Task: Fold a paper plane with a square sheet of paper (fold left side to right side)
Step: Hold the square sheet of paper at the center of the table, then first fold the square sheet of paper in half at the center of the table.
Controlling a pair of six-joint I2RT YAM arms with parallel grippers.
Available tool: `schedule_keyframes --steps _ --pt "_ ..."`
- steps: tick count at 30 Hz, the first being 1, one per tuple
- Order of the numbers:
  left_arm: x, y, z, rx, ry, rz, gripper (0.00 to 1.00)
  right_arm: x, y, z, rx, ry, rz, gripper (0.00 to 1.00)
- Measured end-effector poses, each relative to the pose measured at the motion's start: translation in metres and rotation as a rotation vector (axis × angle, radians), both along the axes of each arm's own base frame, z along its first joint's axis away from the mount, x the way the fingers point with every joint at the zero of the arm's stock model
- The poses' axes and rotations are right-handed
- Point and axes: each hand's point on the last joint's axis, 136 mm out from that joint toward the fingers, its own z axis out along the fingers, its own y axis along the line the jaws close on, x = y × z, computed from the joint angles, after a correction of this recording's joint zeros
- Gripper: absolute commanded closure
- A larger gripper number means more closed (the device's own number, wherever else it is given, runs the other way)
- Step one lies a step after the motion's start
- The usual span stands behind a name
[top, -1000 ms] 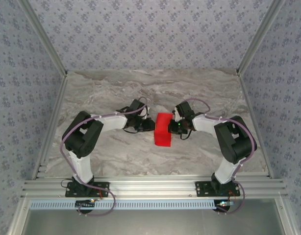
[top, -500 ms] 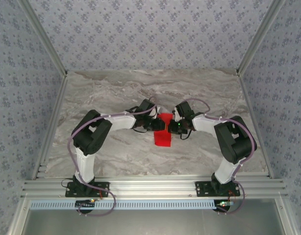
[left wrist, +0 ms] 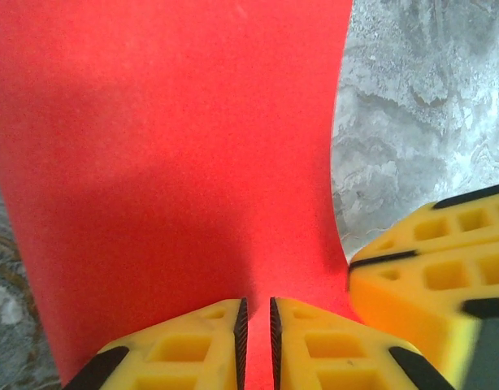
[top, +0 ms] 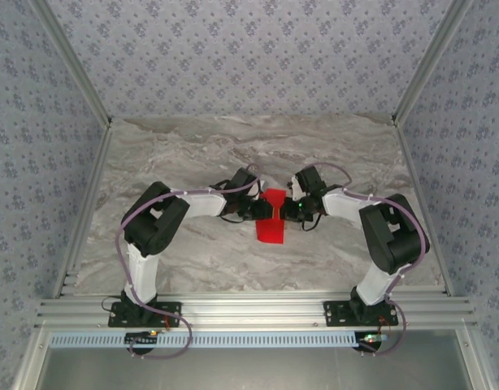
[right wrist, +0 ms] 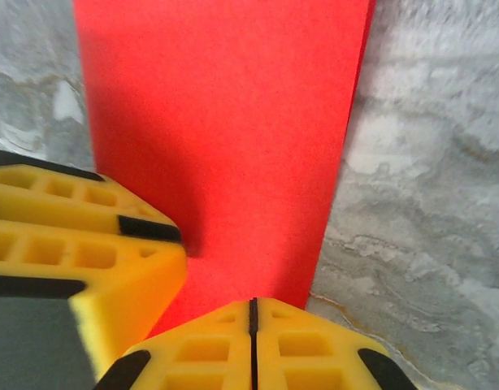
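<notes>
1. My left gripper (left wrist: 256, 325) is pinched nearly closed on the red sheet (left wrist: 168, 162), with a sliver of red showing between the pads.
2. My right gripper (right wrist: 252, 321) is clamped tight on the same sheet's edge, just beside the left.
3. The sheet, folded narrow, stretches away from both over the middle of the marble table (top: 193, 154).

One square sheet of paper (top: 271, 231) lies at frame centre on one table (top: 184, 154). Two grippers meet there: the left gripper (left wrist: 255, 313) and the right gripper (right wrist: 252, 313).
</notes>
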Motion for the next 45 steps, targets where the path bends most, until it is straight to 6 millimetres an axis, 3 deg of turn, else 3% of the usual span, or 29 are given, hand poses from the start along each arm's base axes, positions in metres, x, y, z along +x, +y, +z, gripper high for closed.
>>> schedule_keyframes --steps 7,12,20,27,40,45 --pt "0.0 -0.002 0.0 0.002 -0.008 0.006 0.83 0.039 0.005 0.031 0.072 -0.079 -0.022 0.91" --pt "0.0 -0.002 0.0 0.002 -0.009 0.006 0.83 0.056 0.015 0.024 0.089 -0.078 -0.011 0.91" --pt "-0.001 -0.002 0.0 0.002 -0.01 0.005 0.83 0.054 0.022 -0.014 0.069 0.007 0.002 0.91" --pt "-0.009 -0.002 0.001 0.009 -0.044 -0.015 0.83 0.056 0.023 -0.015 0.051 0.022 -0.005 0.91" --pt "-0.069 0.008 -0.002 0.011 -0.075 -0.087 0.83 0.052 0.024 -0.016 0.053 0.038 -0.007 0.92" --pt "-0.081 0.009 -0.002 -0.011 -0.086 -0.074 0.83 0.052 0.024 -0.016 0.056 0.04 -0.005 0.92"
